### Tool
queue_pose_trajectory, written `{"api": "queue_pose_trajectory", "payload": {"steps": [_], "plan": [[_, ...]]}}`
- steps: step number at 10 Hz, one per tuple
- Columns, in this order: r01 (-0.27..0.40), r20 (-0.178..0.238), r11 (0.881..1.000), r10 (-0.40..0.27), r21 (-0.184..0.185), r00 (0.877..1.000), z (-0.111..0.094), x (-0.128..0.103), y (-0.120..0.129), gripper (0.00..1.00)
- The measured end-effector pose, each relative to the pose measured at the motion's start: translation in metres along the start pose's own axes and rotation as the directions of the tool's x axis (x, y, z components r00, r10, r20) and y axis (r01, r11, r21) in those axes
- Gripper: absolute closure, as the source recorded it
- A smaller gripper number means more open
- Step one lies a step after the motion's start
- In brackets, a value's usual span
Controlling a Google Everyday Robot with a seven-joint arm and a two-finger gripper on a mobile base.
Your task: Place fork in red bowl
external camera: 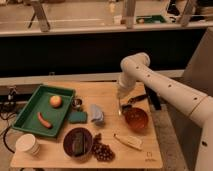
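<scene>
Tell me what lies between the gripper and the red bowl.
The fork, hanging from the gripper just left of the red bowl's rim, and a dark object by that rim; seen in the camera view.

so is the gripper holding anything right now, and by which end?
Yes, the fork, by its upper end. The gripper hangs just above the red bowl's left rim; a thin pale sliver below it is the fork.
</scene>
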Motion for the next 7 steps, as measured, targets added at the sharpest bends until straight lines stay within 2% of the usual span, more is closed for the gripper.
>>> {"api": "queue_pose_trajectory", "payload": {"steps": [3, 5, 7], "plan": [[-0.047, -0.013, 0.999, 0.048, 0.013, 0.999, -0.018, -0.008, 0.026, 1.00], [-0.050, -0.008, 0.998, 0.050, 0.023, 0.999, -0.022, -0.015, 0.026, 1.00], [-0.068, -0.006, 0.997, 0.068, 0.031, 0.998, -0.028, -0.024, 0.039, 1.00]]}}
